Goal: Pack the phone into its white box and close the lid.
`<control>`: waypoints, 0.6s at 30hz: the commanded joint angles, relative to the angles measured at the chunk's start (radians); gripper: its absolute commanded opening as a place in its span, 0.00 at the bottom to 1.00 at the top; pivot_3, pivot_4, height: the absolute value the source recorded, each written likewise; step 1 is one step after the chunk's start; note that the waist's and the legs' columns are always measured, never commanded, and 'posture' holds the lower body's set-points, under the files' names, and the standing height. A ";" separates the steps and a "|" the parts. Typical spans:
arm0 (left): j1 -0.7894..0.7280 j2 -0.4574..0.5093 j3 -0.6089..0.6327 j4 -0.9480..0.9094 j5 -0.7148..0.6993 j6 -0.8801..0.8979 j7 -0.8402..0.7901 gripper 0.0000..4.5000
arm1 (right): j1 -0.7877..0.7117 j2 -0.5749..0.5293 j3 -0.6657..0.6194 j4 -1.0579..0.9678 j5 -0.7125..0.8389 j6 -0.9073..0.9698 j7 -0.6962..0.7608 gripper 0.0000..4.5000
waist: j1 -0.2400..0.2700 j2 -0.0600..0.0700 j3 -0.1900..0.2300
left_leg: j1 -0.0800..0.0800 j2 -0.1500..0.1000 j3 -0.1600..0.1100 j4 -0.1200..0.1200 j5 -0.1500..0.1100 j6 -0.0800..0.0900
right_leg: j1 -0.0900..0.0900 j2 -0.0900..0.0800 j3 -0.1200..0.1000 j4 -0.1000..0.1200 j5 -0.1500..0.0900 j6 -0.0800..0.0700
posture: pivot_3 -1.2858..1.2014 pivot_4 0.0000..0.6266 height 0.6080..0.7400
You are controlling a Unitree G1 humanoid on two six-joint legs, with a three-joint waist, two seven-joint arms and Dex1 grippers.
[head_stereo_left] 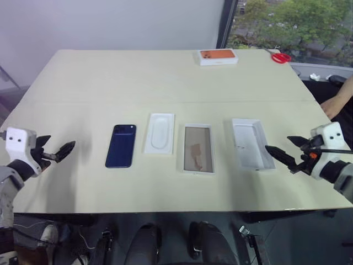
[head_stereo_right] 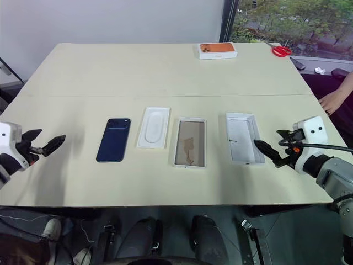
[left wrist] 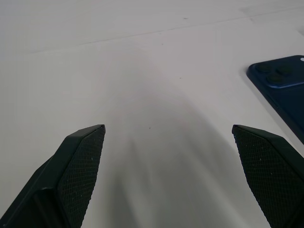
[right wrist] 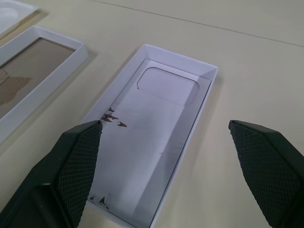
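The dark navy phone lies flat, back up, left of the table's middle; its camera corner shows in the left wrist view. The white box with a tan floor sits open at centre. Right of it the lid lies with its plain white inside up, and it is seen close in the right wrist view. My left gripper hovers open left of the phone, apart from it. On the other side my right gripper is open just right of the lid, with nothing between its fingers.
A white insert tray with an oval recess lies between phone and box. A white box with an orange phone picture and red scissors sit at the far right. A person's hand rests by the table's right edge.
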State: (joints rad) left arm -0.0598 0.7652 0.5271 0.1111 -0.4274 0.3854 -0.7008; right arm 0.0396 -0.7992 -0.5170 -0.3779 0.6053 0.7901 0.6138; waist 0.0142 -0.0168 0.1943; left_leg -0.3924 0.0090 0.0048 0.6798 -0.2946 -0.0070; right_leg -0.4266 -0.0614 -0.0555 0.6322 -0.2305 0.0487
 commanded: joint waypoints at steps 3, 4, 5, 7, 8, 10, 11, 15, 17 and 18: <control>-0.011 0.005 0.015 -0.028 -0.014 -0.005 0.004 1.00 | -0.005 0.001 -0.012 -0.036 0.006 -0.012 -0.005 0.99 | -0.001 0.000 0.000 | 0.000 0.000 0.000 0.000 0.000 0.000 | 0.000 0.000 0.000 0.000 0.000 0.000 | 0.52 0.24 1.00; -0.013 0.005 0.013 -0.028 -0.015 -0.004 0.004 1.00 | -0.005 0.001 -0.012 -0.038 0.006 -0.014 -0.005 0.99 | -0.001 0.000 0.000 | 0.000 0.000 0.000 0.000 0.000 0.000 | 0.000 0.000 0.000 0.000 0.000 0.000 | 0.52 0.24 1.00; -0.015 0.006 0.013 -0.029 -0.015 -0.003 0.004 1.00 | -0.007 0.000 -0.011 -0.038 0.005 -0.016 -0.004 0.99 | -0.001 0.000 0.000 | 0.000 0.000 0.000 0.000 0.000 0.000 | 0.000 0.000 0.000 0.000 0.000 0.000 | 0.52 0.24 1.00; -0.019 0.006 0.011 -0.027 -0.015 -0.003 0.006 1.00 | -0.009 0.001 -0.005 -0.039 0.000 -0.024 -0.003 0.99 | -0.001 0.000 0.000 | 0.000 0.000 0.000 0.000 0.000 0.000 | 0.000 0.000 0.000 0.000 0.000 0.000 | 0.52 0.24 1.00; -0.023 0.005 0.008 -0.027 -0.014 -0.002 0.006 1.00 | -0.014 0.005 0.003 -0.042 0.000 -0.026 -0.006 0.99 | -0.001 0.000 0.000 | 0.000 0.000 0.000 0.000 0.000 0.000 | 0.000 0.000 0.000 0.000 0.000 0.000 | 0.52 0.24 1.00; -0.029 0.004 0.001 -0.033 -0.015 0.003 0.004 1.00 | -0.023 0.011 0.015 -0.051 0.002 -0.026 -0.011 0.99 | -0.001 0.000 0.000 | 0.000 0.000 0.000 0.000 0.000 0.000 | 0.000 0.000 0.000 0.000 0.000 0.000 | 0.52 0.24 1.00; -0.034 0.003 -0.005 -0.040 -0.016 0.005 0.003 1.00 | -0.027 0.013 0.023 -0.056 0.002 -0.030 -0.009 0.99 | -0.001 0.000 0.000 | 0.000 0.000 0.000 0.000 0.000 0.000 | 0.000 0.000 0.000 0.000 0.000 0.000 | 0.52 0.24 1.00; -0.053 -0.027 -0.013 -0.106 -0.049 0.046 0.023 1.00 | -0.044 0.013 0.053 -0.068 0.001 -0.047 -0.002 0.99 | -0.001 0.000 0.000 | 0.000 0.000 0.000 0.000 0.000 0.000 | 0.000 0.000 0.000 0.000 0.000 0.000 | 0.52 0.24 1.00; -0.068 -0.038 -0.028 -0.123 -0.058 0.064 0.027 1.00 | -0.067 0.015 0.078 -0.090 0.009 -0.042 -0.010 0.99 | -0.001 0.000 0.000 | 0.000 0.000 0.000 0.000 0.000 0.000 | 0.000 0.000 0.000 0.000 0.000 0.001 | 0.52 0.24 1.00; -0.080 -0.049 -0.056 -0.146 -0.066 0.081 0.025 1.00 | -0.085 0.017 0.100 -0.111 0.016 -0.040 -0.011 0.99 | 0.000 0.000 0.000 | 0.000 0.000 0.000 0.000 0.000 0.000 | 0.000 0.000 0.000 0.000 0.000 0.001 | 0.52 0.24 1.00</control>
State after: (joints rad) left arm -0.1218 0.7147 0.4835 0.0183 -0.4710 0.4537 -0.6775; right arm -0.0221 -0.7849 -0.4224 -0.4307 0.6049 0.7659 0.6053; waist 0.0137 -0.0169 0.1943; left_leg -0.3923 0.0090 0.0049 0.6805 -0.2946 -0.0070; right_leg -0.4264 -0.0610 -0.0555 0.6328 -0.2300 0.0494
